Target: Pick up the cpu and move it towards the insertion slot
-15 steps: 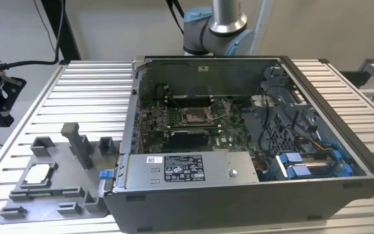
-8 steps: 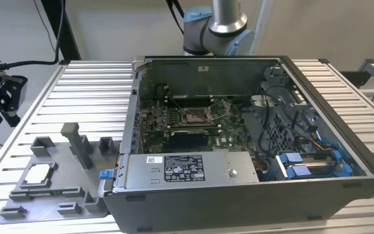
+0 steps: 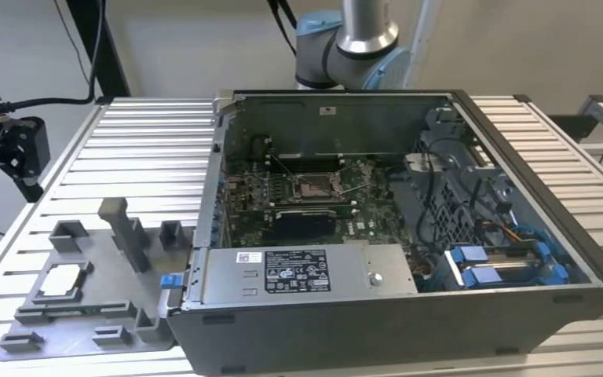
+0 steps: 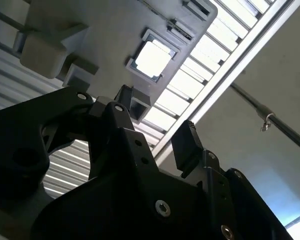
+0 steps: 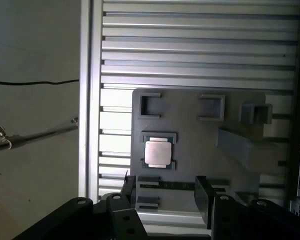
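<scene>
At the exterior view's left edge, over the slatted table (image 3: 144, 149), the gripper (image 5: 163, 182) hangs with jaws spread and empty. The cpu (image 5: 157, 152) lies flat in a square pocket near the grey tray's (image 5: 200, 145) outer edge, ahead of the jaws and roughly centred between them, not touching. Being square, it has no long axis. The insertion slot (image 3: 312, 186) sits well to the right, inside the open computer case (image 3: 385, 314).
</scene>
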`<state>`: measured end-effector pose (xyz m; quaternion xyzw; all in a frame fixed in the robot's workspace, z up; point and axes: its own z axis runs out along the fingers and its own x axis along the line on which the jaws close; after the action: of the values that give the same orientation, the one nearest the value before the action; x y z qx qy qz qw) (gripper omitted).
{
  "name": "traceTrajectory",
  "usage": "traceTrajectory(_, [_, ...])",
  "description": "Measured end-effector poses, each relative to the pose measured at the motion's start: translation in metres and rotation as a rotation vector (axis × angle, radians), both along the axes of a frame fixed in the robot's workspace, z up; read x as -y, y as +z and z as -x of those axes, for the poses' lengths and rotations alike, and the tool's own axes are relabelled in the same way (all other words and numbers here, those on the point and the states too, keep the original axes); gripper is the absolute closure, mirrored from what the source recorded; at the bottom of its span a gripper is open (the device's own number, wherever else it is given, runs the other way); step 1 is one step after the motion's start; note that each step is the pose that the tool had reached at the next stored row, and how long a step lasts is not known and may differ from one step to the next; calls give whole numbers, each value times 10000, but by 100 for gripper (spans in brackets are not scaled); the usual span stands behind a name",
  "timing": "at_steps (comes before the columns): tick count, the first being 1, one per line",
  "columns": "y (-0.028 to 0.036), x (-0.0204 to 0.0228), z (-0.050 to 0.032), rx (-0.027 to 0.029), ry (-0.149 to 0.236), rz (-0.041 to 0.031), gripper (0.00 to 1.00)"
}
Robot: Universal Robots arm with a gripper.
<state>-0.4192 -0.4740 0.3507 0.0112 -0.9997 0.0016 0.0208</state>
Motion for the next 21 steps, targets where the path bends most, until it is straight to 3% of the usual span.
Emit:
traceTrajectory(1, [-7,0,0,18,0,8,0])
traceTrajectory(6, [-68,-7,44,265,0,30,0])
traceTrajectory(8, [-105,-14,68,317,0,29,0])
traceTrajectory(14, [-191,-37,84,429,-1,32,0])
traceTrajectory(21, [-248,-42,86,463,-1,30,0])
